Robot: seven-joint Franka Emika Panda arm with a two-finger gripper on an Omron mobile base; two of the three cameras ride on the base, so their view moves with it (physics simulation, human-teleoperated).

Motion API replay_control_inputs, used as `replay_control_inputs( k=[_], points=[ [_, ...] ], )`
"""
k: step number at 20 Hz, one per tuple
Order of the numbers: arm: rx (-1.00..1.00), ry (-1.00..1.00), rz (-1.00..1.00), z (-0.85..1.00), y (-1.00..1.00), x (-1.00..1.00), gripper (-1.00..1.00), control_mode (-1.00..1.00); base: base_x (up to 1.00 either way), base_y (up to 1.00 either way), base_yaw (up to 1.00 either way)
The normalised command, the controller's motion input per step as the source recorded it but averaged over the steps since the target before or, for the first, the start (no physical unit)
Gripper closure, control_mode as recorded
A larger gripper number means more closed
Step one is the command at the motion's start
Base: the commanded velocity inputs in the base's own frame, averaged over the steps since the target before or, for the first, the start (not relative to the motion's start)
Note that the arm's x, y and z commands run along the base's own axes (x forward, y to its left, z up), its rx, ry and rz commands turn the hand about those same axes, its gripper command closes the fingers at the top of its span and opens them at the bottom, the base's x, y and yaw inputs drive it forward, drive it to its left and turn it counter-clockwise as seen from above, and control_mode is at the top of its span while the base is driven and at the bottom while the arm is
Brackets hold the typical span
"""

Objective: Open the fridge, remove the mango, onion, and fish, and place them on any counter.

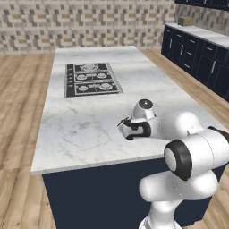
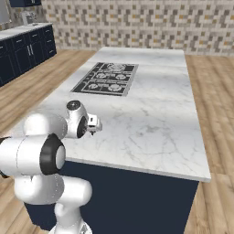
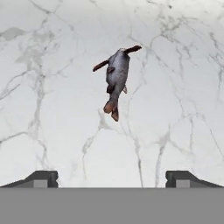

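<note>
The fish (image 3: 117, 78), small and grey with dark reddish fins and tail, lies on the white veined marble counter (image 3: 52, 109). My gripper (image 3: 111, 178) hangs above it, open, its two dark fingertips (image 3: 41, 178) far apart with nothing between them. From the base, the gripper (image 1: 121, 125) points down over the near part of the island counter (image 1: 80, 129), well short of the black cooktop (image 1: 91, 79). The right base view has the gripper (image 2: 95, 124) well in from the counter's (image 2: 151, 123) edges. The fridge, mango and onion are out of view.
The black gas cooktop (image 2: 109, 78) is set into the far half of the island. A run of navy cabinets (image 1: 197, 53) with a narrower marble top lines the side wall across a strip of wooden floor (image 1: 18, 103).
</note>
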Motion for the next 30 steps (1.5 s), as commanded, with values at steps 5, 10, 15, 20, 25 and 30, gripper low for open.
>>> replay_control_inputs(
  k=[5,10,15,20,25,30],
  points=[
    [0.02,0.01,0.0,1.0,0.0,-0.44,-1.0,-1.0,0.0,0.0,0.0],
    [-0.01,0.07,-0.01,0.9,-0.14,-0.77,-1.0,-1.0,0.0,0.0,0.0],
    [0.0,0.05,-0.01,0.18,-0.32,-1.0,-1.0,-1.0,0.0,0.0,0.0],
    [0.0,0.1,-0.05,0.01,-0.09,-0.36,-1.0,1.0,-0.12,-0.13,-0.19],
    [0.0,0.0,0.0,0.0,0.0,0.0,-1.0,1.0,-0.21,-0.43,-0.77],
    [0.0,0.0,0.0,0.0,0.0,0.0,-1.0,1.0,-0.3,-0.57,-0.72]
  ],
)
